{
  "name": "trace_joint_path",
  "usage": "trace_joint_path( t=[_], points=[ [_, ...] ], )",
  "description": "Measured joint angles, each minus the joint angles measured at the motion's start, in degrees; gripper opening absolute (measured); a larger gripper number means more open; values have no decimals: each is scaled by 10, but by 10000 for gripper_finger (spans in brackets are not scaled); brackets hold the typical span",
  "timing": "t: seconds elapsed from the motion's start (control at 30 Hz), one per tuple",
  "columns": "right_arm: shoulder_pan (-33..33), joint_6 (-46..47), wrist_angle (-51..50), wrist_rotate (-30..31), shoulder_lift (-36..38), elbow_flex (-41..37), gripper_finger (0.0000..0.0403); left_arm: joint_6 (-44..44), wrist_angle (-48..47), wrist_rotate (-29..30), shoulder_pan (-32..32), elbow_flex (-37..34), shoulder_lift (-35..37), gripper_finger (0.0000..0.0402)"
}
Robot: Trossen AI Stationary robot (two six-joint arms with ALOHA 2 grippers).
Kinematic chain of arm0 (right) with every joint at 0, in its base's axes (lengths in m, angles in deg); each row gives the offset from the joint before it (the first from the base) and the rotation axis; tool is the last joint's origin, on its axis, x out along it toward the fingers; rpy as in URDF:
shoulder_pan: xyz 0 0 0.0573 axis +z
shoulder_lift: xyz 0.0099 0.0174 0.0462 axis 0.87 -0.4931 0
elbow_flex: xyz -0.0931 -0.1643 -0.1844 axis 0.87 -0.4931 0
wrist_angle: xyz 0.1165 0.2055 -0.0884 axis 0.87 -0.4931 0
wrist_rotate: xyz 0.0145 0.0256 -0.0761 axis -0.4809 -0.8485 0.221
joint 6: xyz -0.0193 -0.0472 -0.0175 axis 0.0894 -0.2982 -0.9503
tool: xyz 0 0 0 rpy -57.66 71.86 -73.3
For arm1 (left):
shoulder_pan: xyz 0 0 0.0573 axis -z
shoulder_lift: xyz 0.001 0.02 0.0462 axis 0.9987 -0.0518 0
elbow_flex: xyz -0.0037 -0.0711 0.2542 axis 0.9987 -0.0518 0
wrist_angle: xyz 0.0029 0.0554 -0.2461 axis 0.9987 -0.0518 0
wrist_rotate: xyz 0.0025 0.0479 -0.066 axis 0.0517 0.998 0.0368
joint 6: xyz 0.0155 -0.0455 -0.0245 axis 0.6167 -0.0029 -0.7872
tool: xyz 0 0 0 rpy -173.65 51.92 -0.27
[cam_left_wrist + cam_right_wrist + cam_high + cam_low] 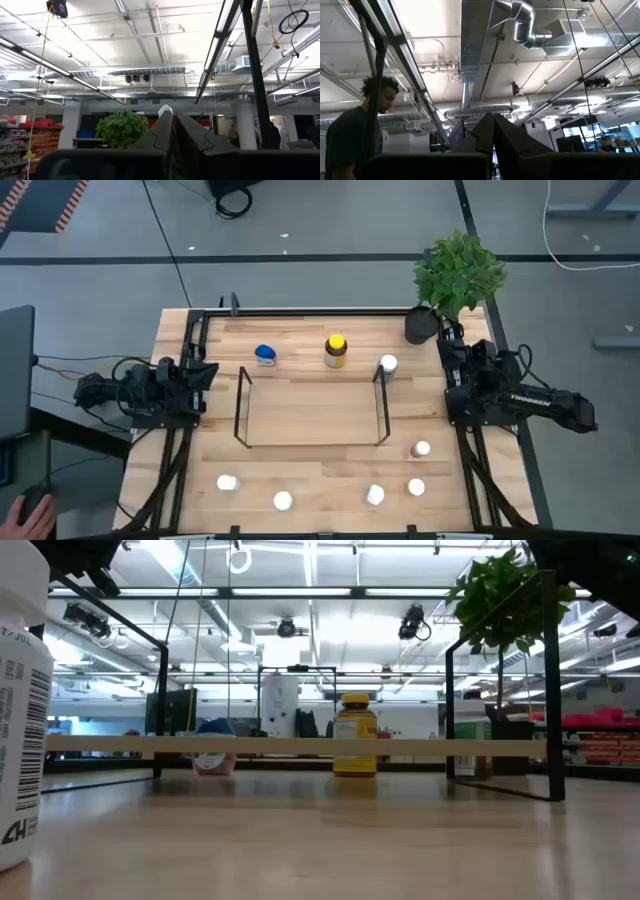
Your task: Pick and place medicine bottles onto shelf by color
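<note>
The shelf (pixel 312 408), a low rack of thin black rods, stands mid-table. Behind it stand a blue-capped bottle (pixel 265 354), an amber bottle with a yellow cap (pixel 335 350) and a white-capped bottle (pixel 388 365). Several more white-capped bottles stand near the front edge, such as one at the left (pixel 228 482) and one at the right (pixel 421 449). My left gripper (pixel 206 373) rests shut and empty at the table's left edge. My right gripper (pixel 449 355) rests shut and empty at the right edge. In both wrist views the fingers (pixel 172 131) (pixel 493 134) point up at the ceiling.
A black pot with a green plant (pixel 455 275) stands at the far right corner, close to my right arm. A black frame (pixel 300 310) edges the table. A person (pixel 362 130) stands at the near left corner of the table. In the low view a white bottle (pixel 20 710) stands close to the camera.
</note>
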Motion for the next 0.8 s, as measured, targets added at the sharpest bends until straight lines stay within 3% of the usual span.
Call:
trace_joint_path(
  t=[0.8],
  points=[
    [0, 0, 0, 0, 0, 0, 17, 0, 0, 0, 0, 0, 0, 33]
  ],
)
